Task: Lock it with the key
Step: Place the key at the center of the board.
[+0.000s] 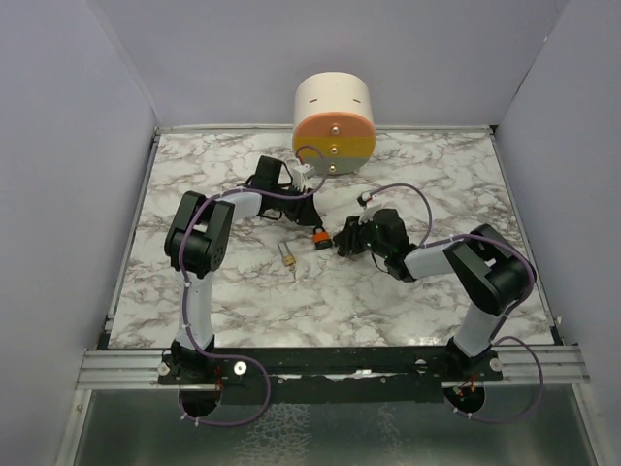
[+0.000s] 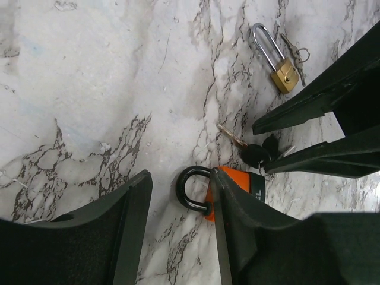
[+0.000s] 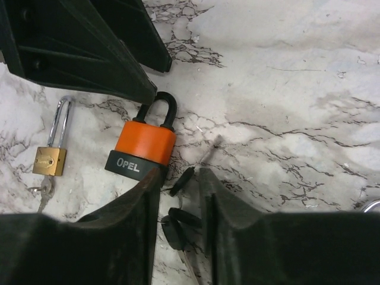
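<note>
The key (image 3: 178,221), a bunch of black heads with short silvery blades, lies on the marble table (image 3: 297,89) at the lower middle of the right wrist view, just right of the orange padlock (image 3: 144,144). The right pincer (image 3: 180,178) straddles it, fingers narrowly apart; whether they pinch it I cannot tell. The left pincer (image 2: 178,178) is released, spread around the padlock's black shackle, and a brass padlock (image 3: 49,160) lies at the left.

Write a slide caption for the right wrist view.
Right gripper straddling the key beside the orange padlock; brass padlock at left.
</note>
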`<state>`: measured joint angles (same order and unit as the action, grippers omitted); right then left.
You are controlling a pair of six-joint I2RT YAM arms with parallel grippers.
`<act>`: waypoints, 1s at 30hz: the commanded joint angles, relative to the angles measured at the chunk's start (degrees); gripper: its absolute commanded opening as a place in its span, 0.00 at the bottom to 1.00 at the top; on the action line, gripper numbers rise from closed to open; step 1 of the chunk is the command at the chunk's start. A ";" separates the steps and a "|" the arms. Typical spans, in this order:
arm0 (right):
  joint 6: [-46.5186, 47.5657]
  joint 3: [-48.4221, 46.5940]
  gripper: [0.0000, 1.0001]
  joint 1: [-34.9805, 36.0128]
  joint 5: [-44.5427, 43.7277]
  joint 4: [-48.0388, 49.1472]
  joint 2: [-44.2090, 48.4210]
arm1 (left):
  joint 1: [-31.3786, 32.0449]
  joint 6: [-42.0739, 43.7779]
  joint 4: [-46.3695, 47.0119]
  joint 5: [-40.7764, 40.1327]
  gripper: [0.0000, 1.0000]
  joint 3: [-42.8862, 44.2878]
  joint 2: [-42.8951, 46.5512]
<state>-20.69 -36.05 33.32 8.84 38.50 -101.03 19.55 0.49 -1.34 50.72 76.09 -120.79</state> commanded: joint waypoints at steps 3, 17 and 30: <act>1.59 -0.67 0.42 0.34 -3.65 0.07 2.38 | -0.91 -0.68 2.30 0.39 0.50 3.14 1.07; 1.86 -0.71 0.94 0.34 -6.94 1.51 20.14 | -2.29 -1.48 3.94 -4.30 0.52 -2.05 13.18; 13.54 -1.31 0.97 5.21 2.05 -6.05 23.81 | -4.77 -2.74 5.42 -10.81 0.52 -9.89 23.24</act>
<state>-12.43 -34.35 34.09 9.28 40.07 -74.41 16.32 -1.48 2.48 43.51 68.29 -101.19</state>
